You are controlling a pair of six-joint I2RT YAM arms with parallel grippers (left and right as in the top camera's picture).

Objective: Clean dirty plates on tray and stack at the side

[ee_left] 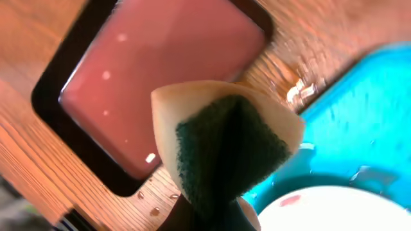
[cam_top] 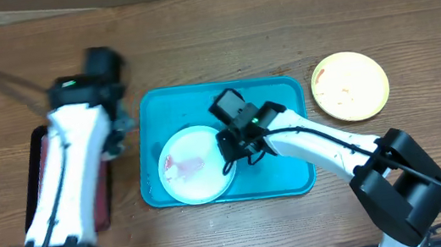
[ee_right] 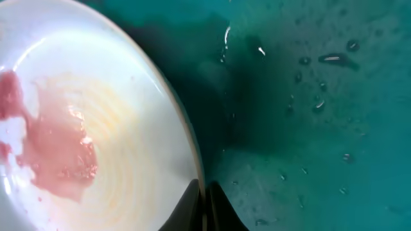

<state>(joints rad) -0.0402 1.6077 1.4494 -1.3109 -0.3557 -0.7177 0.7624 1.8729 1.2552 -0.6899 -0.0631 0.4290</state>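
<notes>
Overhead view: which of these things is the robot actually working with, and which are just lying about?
In the job:
teal tray
white plate, pink-smeared, rim pinched by the right gripper
yellow plate, off to the side on the table
sponge, held in the left gripper

Lying about:
dark red tray, beside the teal one

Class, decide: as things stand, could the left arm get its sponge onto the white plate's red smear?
Probably yes. The left gripper holds the sponge just beside the tray; the white plate's smeared centre lies open, since the right gripper pinches only its far rim.
</notes>
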